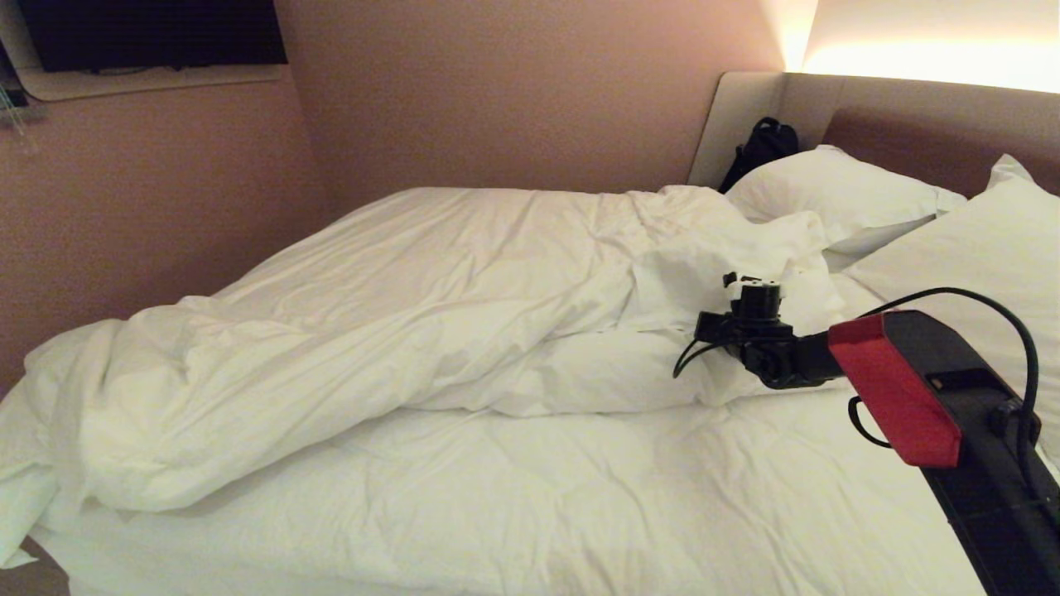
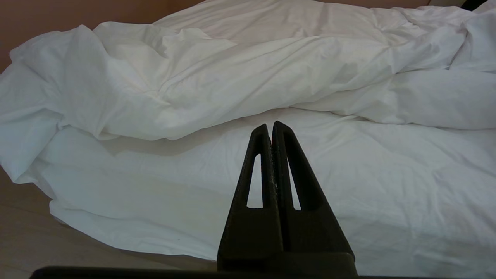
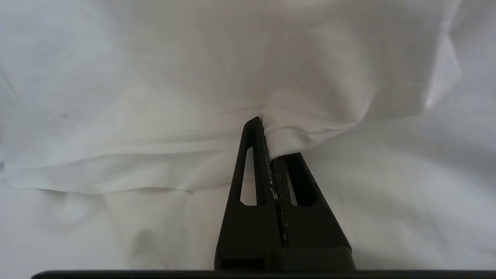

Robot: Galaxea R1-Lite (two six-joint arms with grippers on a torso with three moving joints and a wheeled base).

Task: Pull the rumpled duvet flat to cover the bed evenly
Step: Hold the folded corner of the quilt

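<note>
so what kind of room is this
Most likely a hotel bedroom: a wide bed with a rumpled white duvet, two pillows against a padded headboard lit from above, and a wall-mounted screen.

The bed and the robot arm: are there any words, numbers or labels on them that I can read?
None: no words, numbers or signs can be read in any view.
The duvet, the pillows and the bed are plain white.
The red and black arm cover shows no readable label.
The black bag by the headboard shows no readable brand.
</note>
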